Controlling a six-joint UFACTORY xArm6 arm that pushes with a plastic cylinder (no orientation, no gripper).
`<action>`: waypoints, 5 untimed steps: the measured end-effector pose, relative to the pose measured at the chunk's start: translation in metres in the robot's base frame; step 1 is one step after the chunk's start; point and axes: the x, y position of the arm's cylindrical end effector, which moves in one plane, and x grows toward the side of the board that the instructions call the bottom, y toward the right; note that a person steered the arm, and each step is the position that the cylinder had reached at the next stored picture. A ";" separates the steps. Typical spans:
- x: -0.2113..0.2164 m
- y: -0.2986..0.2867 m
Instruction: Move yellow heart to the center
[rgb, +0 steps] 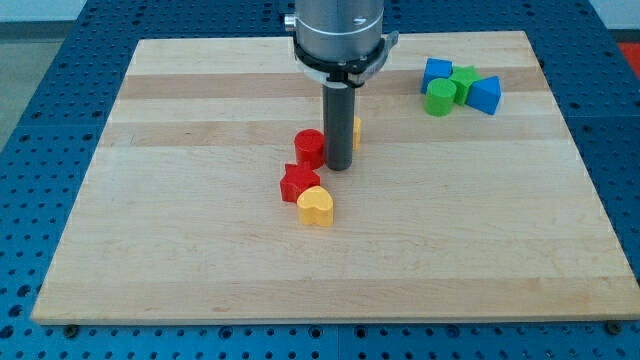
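The yellow heart (317, 206) lies on the wooden board (200, 240), a little left of and below the board's middle. It touches a red star (298, 182) at its upper left. A red cylinder (310, 148) stands just above the star. My tip (338, 166) is down at the board, right beside the red cylinder on its right, and above and slightly right of the yellow heart. A yellow block (356, 131) is mostly hidden behind the rod; its shape cannot be made out.
At the view's top right sits a cluster: a blue block (436, 72), a green cylinder (440, 98), a green block (464, 82) and a blue triangular block (485, 95). Blue perforated table surrounds the board.
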 end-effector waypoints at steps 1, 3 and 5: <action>0.027 0.006; 0.097 -0.013; 0.105 -0.079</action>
